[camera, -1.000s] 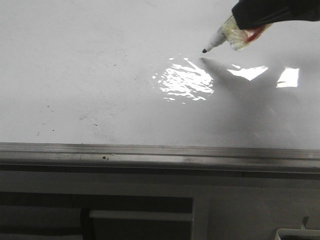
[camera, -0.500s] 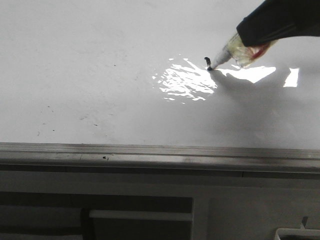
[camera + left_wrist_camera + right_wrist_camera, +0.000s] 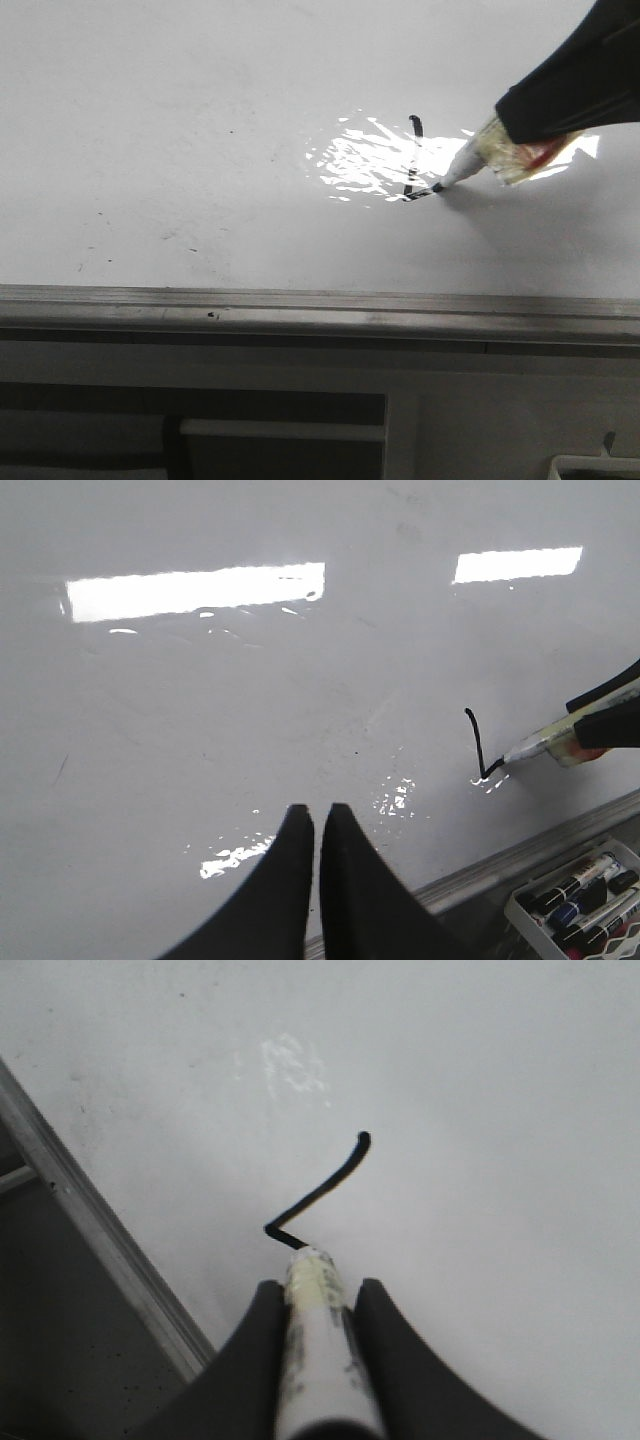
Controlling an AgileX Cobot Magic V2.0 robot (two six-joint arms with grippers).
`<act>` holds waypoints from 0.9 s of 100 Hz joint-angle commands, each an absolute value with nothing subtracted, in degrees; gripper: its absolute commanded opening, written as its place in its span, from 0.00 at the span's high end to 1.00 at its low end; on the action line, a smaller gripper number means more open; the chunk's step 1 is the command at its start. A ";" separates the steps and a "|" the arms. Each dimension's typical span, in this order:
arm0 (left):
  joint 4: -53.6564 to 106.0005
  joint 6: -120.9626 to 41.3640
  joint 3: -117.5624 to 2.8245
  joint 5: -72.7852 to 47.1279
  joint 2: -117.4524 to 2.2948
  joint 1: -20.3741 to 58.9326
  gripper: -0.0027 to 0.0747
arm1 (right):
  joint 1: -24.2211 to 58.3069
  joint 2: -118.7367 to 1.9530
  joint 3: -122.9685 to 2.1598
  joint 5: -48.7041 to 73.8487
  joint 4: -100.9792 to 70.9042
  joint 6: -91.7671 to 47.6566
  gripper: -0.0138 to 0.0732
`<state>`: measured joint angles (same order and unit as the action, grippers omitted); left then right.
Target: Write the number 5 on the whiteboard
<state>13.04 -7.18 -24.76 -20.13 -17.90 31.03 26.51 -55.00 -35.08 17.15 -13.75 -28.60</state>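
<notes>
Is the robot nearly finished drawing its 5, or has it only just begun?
Only just begun. On the whiteboard there is one short stem with a sharp turn at its lower end, the start of the number 5. The right gripper holds the marker with its tip at that corner, starting the next stroke. The curved belly and the top bar are not drawn. The left gripper is shut and holds nothing.

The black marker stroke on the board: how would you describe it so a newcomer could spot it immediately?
Start from the large glossy white whiteboard and find its bright glare patch. At that patch's right edge runs a thin black hand-drawn line, a short stem bending sharply toward the white marker tip held in the right gripper. Unlike the scattered dark specks, it is one continuous angled stroke.
</notes>
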 commanded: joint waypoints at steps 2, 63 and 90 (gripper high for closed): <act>13.89 -6.68 -26.24 -15.73 -18.27 30.85 0.99 | 22.40 -53.38 -36.00 17.22 -10.36 -29.08 0.89; 13.92 -6.68 -26.24 -13.69 -18.38 30.85 0.99 | 31.68 -55.21 -32.15 16.45 -16.63 -29.08 0.89; 14.37 -6.68 -26.24 -13.81 -18.38 30.85 0.99 | 32.03 -50.23 -39.73 16.94 -16.45 -29.08 0.89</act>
<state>13.45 -7.18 -24.76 -18.30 -17.90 31.03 32.02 -52.60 -35.11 21.34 -16.77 -28.81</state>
